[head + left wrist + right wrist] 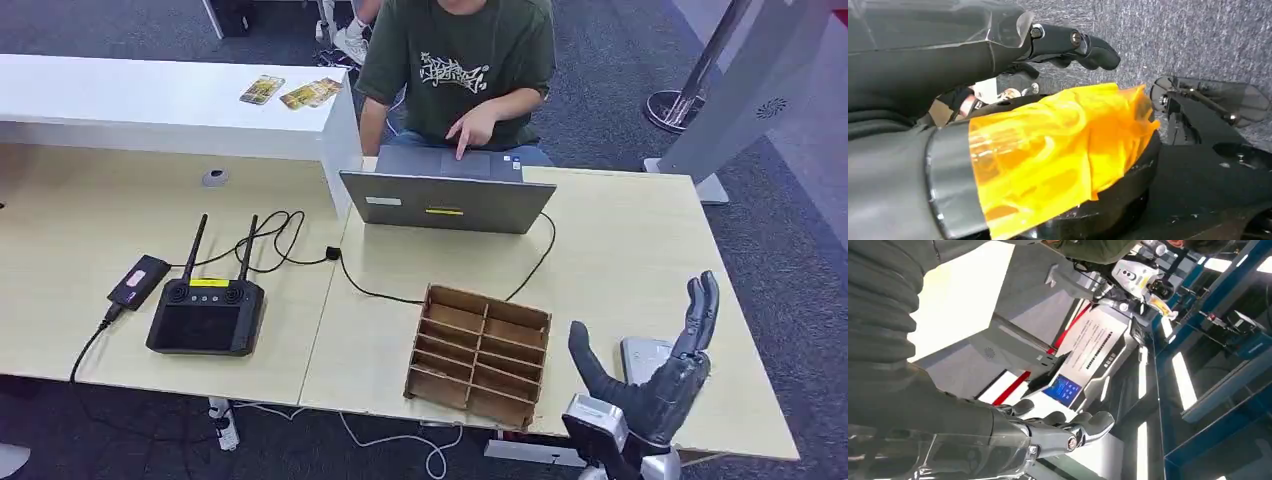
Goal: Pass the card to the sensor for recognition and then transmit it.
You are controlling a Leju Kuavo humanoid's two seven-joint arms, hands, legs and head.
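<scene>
The right hand (660,385) hovers by the grey sensor (642,356) on the counter (620,250), fingers apart and empty; cards (290,93) lie close together on the white ledge (120,95); this fits before pickup or after handover

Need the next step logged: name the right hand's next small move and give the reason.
Probably lower the right hand onto the grey sensor beneath it. The hand is raised, fingers apart, holding nothing, and the sensor lies flat on the table beside the wooden organizer.

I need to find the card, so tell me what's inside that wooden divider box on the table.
The wooden divider box shows two columns of slanted slots, and the visible ones look empty. The slot bottoms are hidden by the dividers, so a thin card lying deep inside cannot be ruled out.
</scene>
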